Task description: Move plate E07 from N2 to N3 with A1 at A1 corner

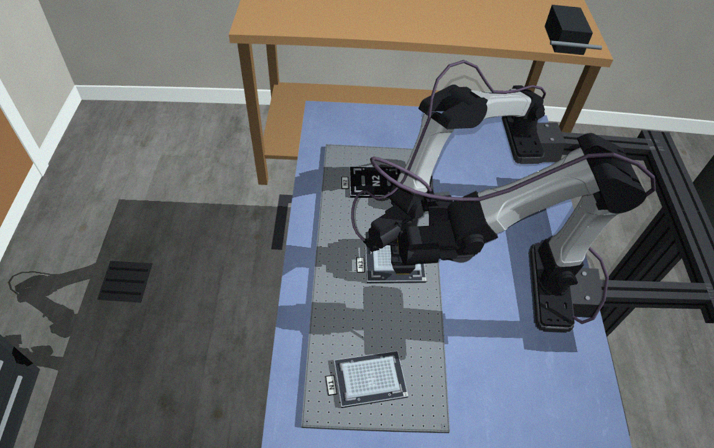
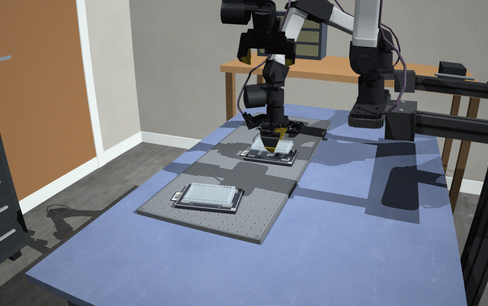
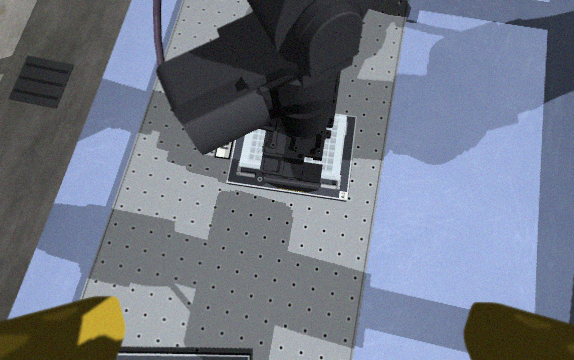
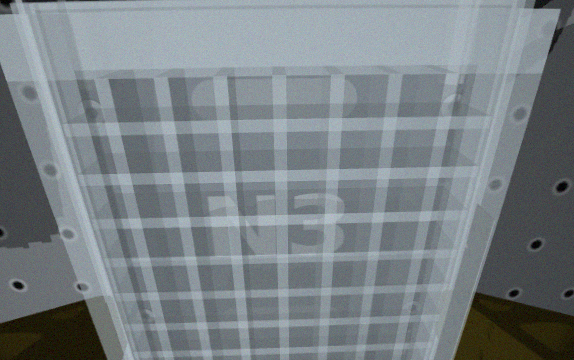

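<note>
Blue desk (image 1: 476, 384) (image 2: 238, 273) (image 3: 442, 210): E07 Transfer, Seating Pending

Right jaws: clenched on plate E07 (image 1: 382, 257) (image 2: 285, 146) (image 3: 335, 150) (image 4: 279, 175), above N3 (image 1: 376, 277) (image 2: 266, 160) (image 3: 233, 175). Left jaws: released. N2 (image 1: 356, 188) (image 2: 297, 127): vacated. E01 (image 1: 370, 377) (image 2: 209, 194): on N1 (image 1: 348, 400) (image 2: 207, 208) (image 3: 192, 356). Remaining: lower, seat flat, release. A1 orientation: cannot tell.

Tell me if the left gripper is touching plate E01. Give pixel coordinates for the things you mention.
Apart. The exterior view shows the left gripper (image 1: 405, 261) (image 2: 266, 60) (image 3: 293, 314) hanging well above and beyond plate E01 (image 1: 371, 378) (image 2: 208, 194), open air between.

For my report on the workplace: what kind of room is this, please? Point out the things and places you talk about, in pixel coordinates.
Probably a laboratory automation room: two clear multi-well plastic plates (image 1: 371, 377) (image 2: 208, 194), a grey perforated metal deck (image 1: 326, 415) (image 2: 253, 233), and two white-and-black robot arms above the blue table (image 1: 487, 389) (image 2: 333, 247).
</note>
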Motion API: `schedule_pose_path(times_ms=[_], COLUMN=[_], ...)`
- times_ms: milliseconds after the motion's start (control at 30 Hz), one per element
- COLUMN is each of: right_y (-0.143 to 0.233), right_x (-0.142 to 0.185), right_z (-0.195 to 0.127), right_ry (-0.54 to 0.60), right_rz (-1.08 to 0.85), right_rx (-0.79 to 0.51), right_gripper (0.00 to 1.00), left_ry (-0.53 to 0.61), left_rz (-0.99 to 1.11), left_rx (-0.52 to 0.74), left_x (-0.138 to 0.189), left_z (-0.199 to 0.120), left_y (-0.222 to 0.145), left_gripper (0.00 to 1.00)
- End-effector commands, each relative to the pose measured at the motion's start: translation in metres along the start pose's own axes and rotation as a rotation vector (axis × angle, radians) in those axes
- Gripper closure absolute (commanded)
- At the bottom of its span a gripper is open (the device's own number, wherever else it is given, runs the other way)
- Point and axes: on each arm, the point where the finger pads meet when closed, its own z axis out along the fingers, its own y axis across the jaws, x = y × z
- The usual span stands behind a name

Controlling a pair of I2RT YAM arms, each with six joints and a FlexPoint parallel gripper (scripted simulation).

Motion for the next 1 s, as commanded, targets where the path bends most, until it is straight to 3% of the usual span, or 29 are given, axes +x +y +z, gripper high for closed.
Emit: schedule_pose_path(times_ms=[0, 967], right_y=[0.006, 0.001], right_x=[-0.008, -0.008], right_z=[0.006, 0.039], right_ry=[-0.016, -0.015], right_rz=[0.016, 0.002], right_rx=[-0.021, 0.0], right_gripper=[0.23, 0.23], left_ry=[-0.014, -0.014], left_rz=[0.006, 0.006], left_rx=[-0.001, -0.001], left_x=[-0.004, -0.004], left_z=[-0.003, -0.003], left_y=[0.005, 0.005], left_gripper=[0.0, 0.0])
